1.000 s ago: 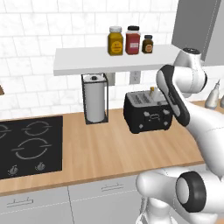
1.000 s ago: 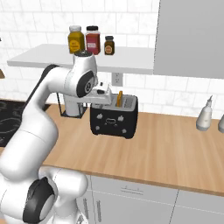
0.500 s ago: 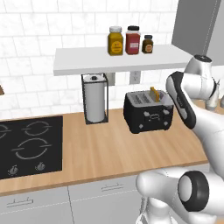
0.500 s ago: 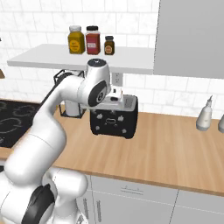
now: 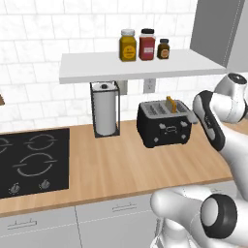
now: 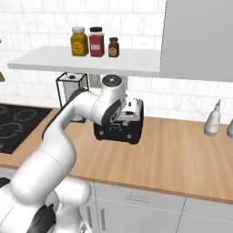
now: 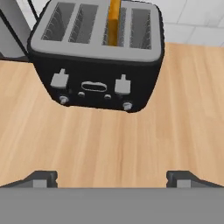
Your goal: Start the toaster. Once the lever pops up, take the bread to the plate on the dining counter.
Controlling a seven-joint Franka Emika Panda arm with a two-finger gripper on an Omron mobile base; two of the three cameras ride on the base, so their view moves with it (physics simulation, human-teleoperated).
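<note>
Hovering in front of the small black boxy toaster with the grey top [image 7: 97,57], with the two-finger gripper [image 7: 111,178] spread wide and holding nothing, fingertips low at the bottom of the hand view. Sitting upper centre of that view on the light wood countertop [image 7: 109,144], well apart from the fingertips, with its control face turned toward the camera. Standing upright in a right-hand slot: the tan slice of bread with darker crust [image 7: 114,22], its top edge poking above the grey top. Showing on the front face: two grey levers, a left lever [image 7: 59,80] and a right lever [image 7: 123,85], both apparently in the raised position, so toasting probably not yet started.

Judging the step in hand as pressing the lever serving the bread's slot, most likely the right one. Best done by closing in on the front face, lining one fingertip just above that lever, then pushing straight down along the face until it latches. Worth avoiding: a slanted push that shoves the light toaster backward or tips it.
</note>
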